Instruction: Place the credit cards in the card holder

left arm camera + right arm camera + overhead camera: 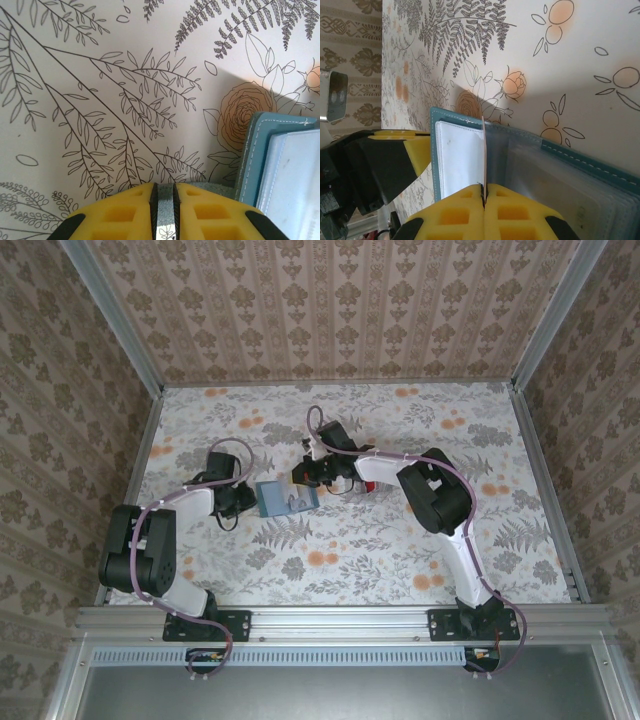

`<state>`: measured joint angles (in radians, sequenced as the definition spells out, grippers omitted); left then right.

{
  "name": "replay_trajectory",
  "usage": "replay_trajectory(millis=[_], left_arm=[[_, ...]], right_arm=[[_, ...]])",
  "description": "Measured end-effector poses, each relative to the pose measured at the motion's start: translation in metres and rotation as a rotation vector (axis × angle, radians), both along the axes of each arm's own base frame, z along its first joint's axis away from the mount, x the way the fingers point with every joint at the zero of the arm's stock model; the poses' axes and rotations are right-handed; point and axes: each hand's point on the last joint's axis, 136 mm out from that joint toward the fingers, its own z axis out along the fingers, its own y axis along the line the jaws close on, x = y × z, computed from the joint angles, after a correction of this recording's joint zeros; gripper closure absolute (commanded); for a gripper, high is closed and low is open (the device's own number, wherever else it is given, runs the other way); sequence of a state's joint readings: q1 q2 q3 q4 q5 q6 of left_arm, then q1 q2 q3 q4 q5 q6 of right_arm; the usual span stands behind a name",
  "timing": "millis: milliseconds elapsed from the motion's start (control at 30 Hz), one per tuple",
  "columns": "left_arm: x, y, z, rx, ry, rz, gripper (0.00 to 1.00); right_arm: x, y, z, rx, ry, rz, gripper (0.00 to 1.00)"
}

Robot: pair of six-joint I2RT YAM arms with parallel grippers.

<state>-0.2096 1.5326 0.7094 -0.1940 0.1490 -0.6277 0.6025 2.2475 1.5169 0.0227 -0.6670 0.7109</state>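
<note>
The right hand (483,192) is clamped on a pale card (483,150), held edge-on over the open card holder (434,165) — which lies on the bench (400,550) near centre, between the 2 hands. To do this well, I would tilt the card toward the clear sleeves (530,170), at its 3 o'clock in the right wrist view. I would find a sleeve's mouth with 1 corner, then slide slowly; the sleeves look floppy and could buckle.

The left hand (164,195) sits at the holder's 9 o'clock edge from above, pads nearly together — whether they pinch the cover I cannot tell. Something red (370,486) shows at 3 o'clock of the right hand, part of the arm itself.
</note>
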Motion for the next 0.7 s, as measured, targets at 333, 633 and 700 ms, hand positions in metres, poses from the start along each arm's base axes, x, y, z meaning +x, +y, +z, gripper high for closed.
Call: replay_trajectory(millis=[333, 633, 700], left_arm=[[0.0, -0.002, 0.0, 0.0, 0.0, -0.006, 0.81], [0.001, -0.006, -0.001, 0.006, -0.003, -0.016, 0.81], [0.003, -0.01, -0.001, 0.006, -0.009, -0.027, 0.81]], right_arm=[[-0.014, -0.008, -0.012, -0.024, 0.031, 0.004, 0.93], [-0.02, -0.005, -0.012, -0.028, 0.031, 0.017, 0.93], [-0.022, -0.002, -0.012, -0.03, 0.03, 0.022, 0.93]])
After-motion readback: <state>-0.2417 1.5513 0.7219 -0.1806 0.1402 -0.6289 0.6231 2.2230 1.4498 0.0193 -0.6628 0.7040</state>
